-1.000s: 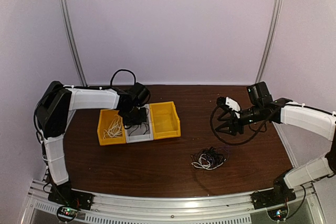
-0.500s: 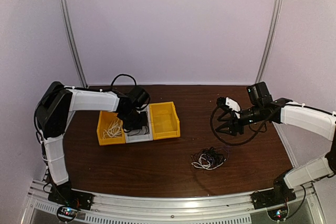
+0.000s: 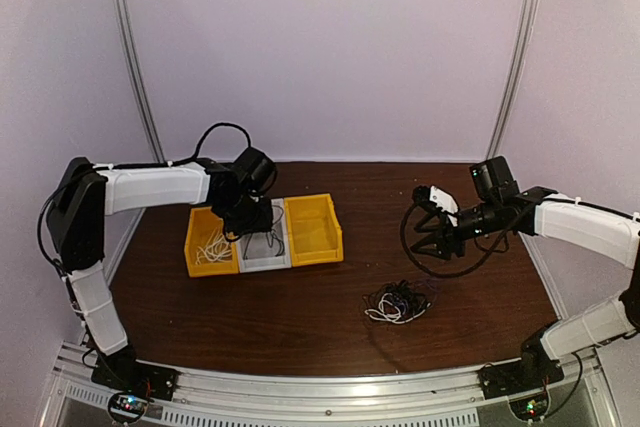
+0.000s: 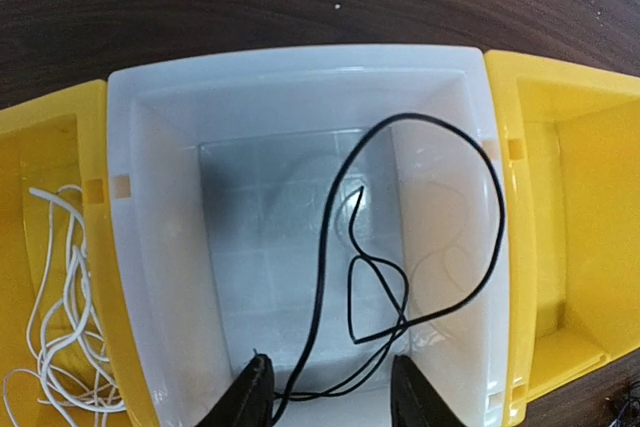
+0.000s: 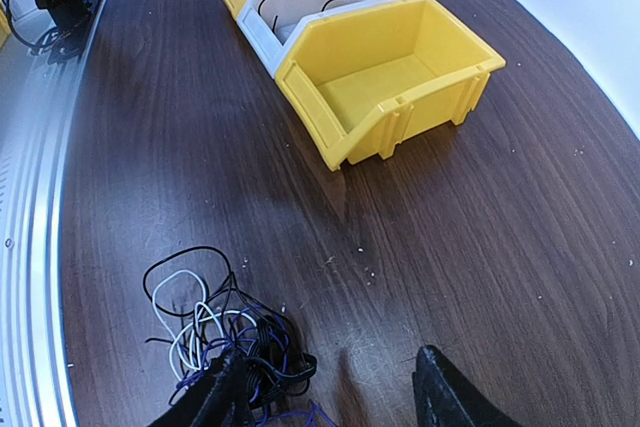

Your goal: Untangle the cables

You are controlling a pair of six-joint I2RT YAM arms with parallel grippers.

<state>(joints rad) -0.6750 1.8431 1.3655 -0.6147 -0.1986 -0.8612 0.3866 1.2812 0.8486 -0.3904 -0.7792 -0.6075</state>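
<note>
A dark brown wooden bench [image 3: 300, 332] carries a row of three open plastic bins pressed side by side; the middle one, a white plastic bin [image 4: 300, 59], is the marker for everything else.

Touching the white bin on its left is a yellow plastic bin [image 4: 55, 117]; a loose bundle of thin white cord [image 4: 60, 337] lies in it. Touching the white bin on its right is a second yellow plastic bin [image 5: 390, 77]; no cord shows inside it.

Inside the white bin lies a single thin black cord [image 4: 430, 117], one large open loop with a smaller twist within it. The left claw [image 4: 330, 397] hangs over the middle of the white bin, its two black fingers apart; the black cord's tail passes between them without being pinched.

To the right of the white bin and nearer the bench's front edge, well apart from all three bins, sits a tangled heap of white, black and dark blue cords [image 5: 225, 332]. The right claw [image 5: 335, 387] hovers above the bench beside that heap, further right of the white bin; its fingers are spread wide and hold nothing.
</note>
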